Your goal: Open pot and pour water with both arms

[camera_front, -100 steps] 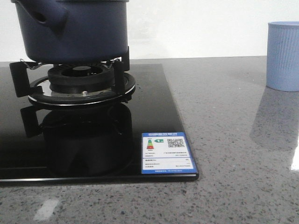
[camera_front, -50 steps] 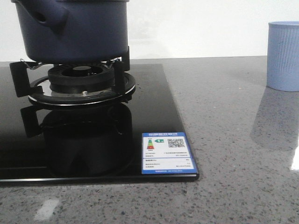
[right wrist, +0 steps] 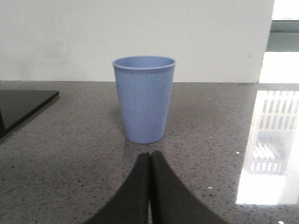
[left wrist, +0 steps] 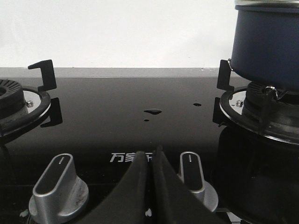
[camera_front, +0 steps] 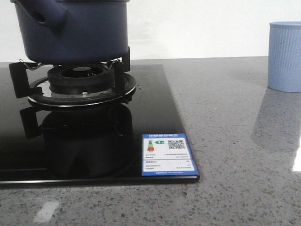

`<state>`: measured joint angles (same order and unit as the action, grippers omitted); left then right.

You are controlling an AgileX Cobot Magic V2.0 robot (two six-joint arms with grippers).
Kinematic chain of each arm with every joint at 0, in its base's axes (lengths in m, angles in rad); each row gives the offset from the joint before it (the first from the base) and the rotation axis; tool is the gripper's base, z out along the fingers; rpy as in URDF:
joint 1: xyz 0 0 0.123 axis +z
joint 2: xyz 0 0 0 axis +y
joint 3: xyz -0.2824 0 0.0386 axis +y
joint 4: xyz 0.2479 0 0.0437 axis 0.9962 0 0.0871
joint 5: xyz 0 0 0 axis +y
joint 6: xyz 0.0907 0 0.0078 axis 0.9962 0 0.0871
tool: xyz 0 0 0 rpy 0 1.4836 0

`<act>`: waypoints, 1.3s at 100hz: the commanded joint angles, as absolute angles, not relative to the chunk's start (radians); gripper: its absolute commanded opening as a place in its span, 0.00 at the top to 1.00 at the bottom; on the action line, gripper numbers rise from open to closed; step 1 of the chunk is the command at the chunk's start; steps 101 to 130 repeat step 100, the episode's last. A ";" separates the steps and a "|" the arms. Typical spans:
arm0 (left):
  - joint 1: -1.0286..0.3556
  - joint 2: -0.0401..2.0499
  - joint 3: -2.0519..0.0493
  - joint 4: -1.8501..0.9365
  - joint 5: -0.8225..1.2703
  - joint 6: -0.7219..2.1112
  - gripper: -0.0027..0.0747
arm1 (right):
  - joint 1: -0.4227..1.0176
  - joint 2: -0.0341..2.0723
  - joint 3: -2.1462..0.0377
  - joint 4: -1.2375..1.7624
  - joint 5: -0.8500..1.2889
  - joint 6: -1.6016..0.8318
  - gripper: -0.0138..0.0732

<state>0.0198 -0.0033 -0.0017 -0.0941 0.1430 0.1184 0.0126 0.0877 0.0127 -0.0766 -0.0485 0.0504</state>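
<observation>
The dark navy pot (camera_front: 75, 29) sits on the burner grate (camera_front: 80, 82) of the black glass hob, its stubby handle (camera_front: 44, 16) pointing to the left; its top is cut off by the frame. In the left wrist view the pot (left wrist: 268, 46) stands off to one side, well beyond my left gripper (left wrist: 150, 156), which is shut and empty over the hob's knobs. My right gripper (right wrist: 150, 156) is shut and empty low over the counter, a short way in front of the light blue ribbed cup (right wrist: 144, 99). Neither gripper shows in the front view.
The black glass hob (camera_front: 155, 108) ends at a front corner with a blue label (camera_front: 168, 154). Two silver knobs (left wrist: 58, 179) (left wrist: 192, 172) flank the left fingers. A second burner (left wrist: 18, 100) lies on the far side. The cup (camera_front: 285, 55) stands on the grey stone counter.
</observation>
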 commanded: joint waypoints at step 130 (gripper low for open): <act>0.020 -0.026 0.011 -0.103 0.069 0.108 0.99 | -0.056 -0.027 0.035 -0.073 0.042 0.039 0.92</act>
